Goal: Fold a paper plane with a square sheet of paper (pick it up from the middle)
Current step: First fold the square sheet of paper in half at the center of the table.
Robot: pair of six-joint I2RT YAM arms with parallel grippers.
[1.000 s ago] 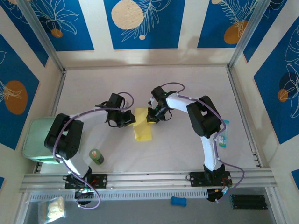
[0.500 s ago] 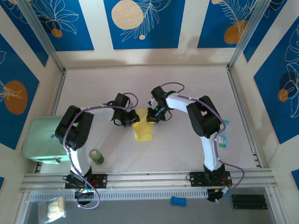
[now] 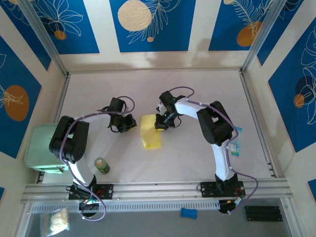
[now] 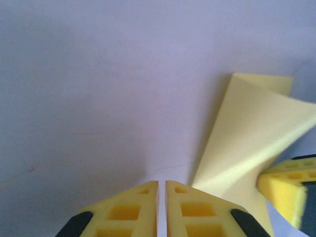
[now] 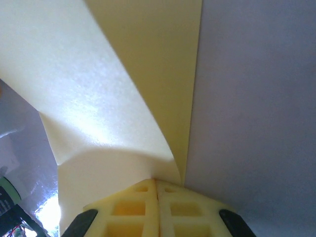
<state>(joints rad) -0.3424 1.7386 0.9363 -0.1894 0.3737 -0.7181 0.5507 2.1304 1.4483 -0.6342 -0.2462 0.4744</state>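
While right end effector (image 5: 157, 190) grips the sheet (image 3: 150, 133) at its edge, left end effector (image 3: 129, 123) slightly open, empty, nearby

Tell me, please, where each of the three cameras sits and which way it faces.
Top external: above and behind the bases, looking down on the table; both arms show, left gripper and right gripper flanking the paper.
Left wrist: on the left arm, facing along its slightly open fingers across the table toward the paper.
Right wrist: on the right arm, facing along fingers shut on the paper's edge.
Shared: both wrist views show the paper's curled flap.
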